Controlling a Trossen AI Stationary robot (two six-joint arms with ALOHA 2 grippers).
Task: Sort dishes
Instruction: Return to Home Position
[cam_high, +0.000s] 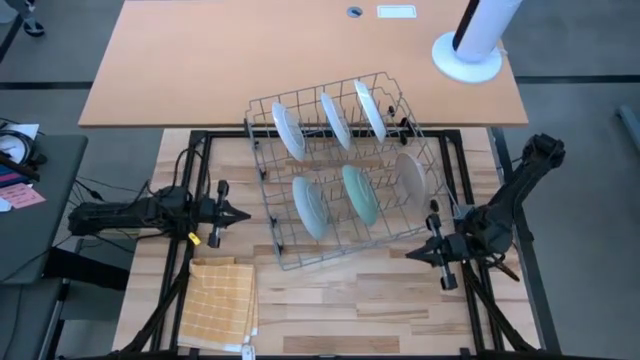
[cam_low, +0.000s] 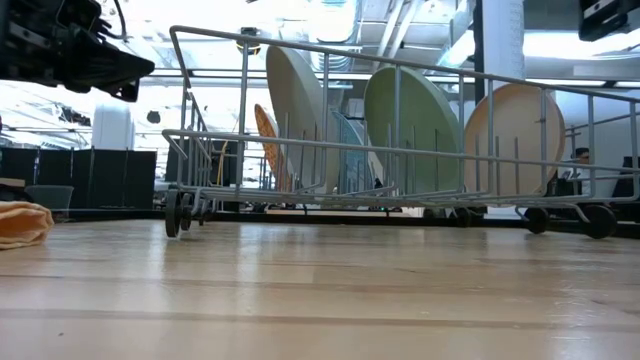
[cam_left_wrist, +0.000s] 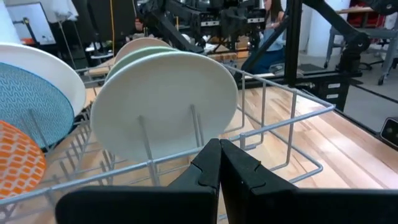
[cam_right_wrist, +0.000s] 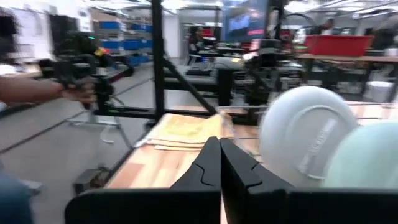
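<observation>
Standing in the wire rack (cam_high: 262, 170), six plates (cam_high: 310, 207) are held in two rows, left gripper (cam_high: 243, 215) pressed together beside it, right gripper (cam_high: 410, 254) pressed together opposite.

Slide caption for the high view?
Six plates upright in the wire rack; left tool and right tool shut either side; yellow cloth front-left.

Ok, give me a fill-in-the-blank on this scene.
The wire rack holds ___ plates.
The left gripper and the right gripper are both ___.
The yellow cloth lies on the ___ arm's side.
Missing words: six; shut; left.
</observation>
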